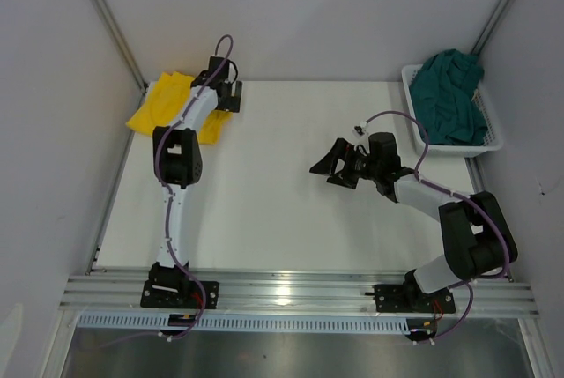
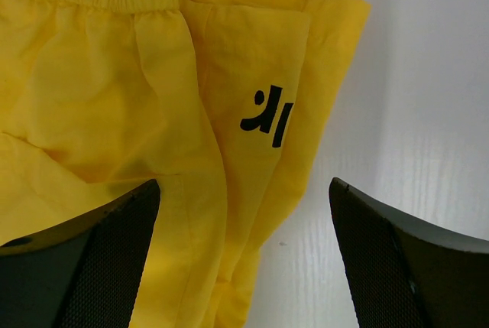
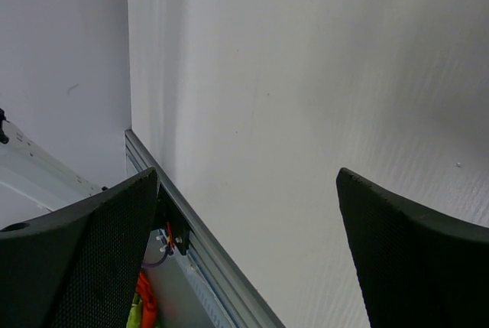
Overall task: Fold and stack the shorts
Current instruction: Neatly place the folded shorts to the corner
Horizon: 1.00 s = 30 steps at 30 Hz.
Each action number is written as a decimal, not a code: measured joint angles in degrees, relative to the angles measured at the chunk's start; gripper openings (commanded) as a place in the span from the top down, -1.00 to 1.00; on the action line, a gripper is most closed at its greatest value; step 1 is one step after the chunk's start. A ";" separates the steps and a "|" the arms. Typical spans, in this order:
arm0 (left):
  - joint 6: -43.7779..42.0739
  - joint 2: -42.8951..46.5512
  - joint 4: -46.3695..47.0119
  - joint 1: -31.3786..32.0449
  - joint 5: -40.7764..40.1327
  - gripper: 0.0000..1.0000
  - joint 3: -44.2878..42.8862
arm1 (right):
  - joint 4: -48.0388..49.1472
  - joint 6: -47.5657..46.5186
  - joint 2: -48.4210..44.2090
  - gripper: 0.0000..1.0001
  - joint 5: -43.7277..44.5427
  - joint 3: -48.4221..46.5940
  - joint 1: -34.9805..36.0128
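Left gripper (image 2: 243, 184) hung wide open and empty over the yellow shorts (image 2: 114, 99), so I'd pinch both layers at the edge between its jaws.

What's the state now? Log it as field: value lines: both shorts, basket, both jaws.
yellow shorts: lying at far left of table, logo showing
teal shorts: crumpled in basket
basket: far right of table
left jaws: open, straddling yellow shorts' edge, holding nothing
right jaws: open, empty, over mid-table
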State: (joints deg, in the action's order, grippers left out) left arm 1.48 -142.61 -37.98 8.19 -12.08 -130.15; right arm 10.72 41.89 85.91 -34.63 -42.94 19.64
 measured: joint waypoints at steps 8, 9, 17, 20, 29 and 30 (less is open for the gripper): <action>-6.64 -1.22 -0.28 1.64 -4.83 -0.84 0.00 | 1.18 0.15 1.84 -0.99 -0.72 0.00 -0.02; -7.13 -1.38 -0.28 1.75 -5.31 -0.80 -0.02 | 1.16 0.15 1.97 -0.99 -0.79 0.00 -0.02; -9.03 -3.04 -0.26 2.23 -7.56 -0.53 -0.15 | 1.62 0.39 3.17 -0.99 -1.27 -0.22 -0.44; -9.68 -3.82 -0.15 2.56 -9.03 -0.28 -0.70 | 1.86 0.66 3.87 -0.99 -1.49 -0.48 -0.50; -9.92 -5.97 -0.35 3.06 -11.87 0.70 -2.60 | 2.91 1.22 4.96 -0.99 -2.29 -0.57 -0.66; -9.88 -6.40 -0.39 3.06 -12.02 0.84 -3.23 | 3.06 1.22 4.96 -0.99 -2.34 -0.59 -0.66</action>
State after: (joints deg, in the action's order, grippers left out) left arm -8.40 -149.01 -38.37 11.25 -24.10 -133.38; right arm 13.78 43.11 90.87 -36.97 -43.53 18.98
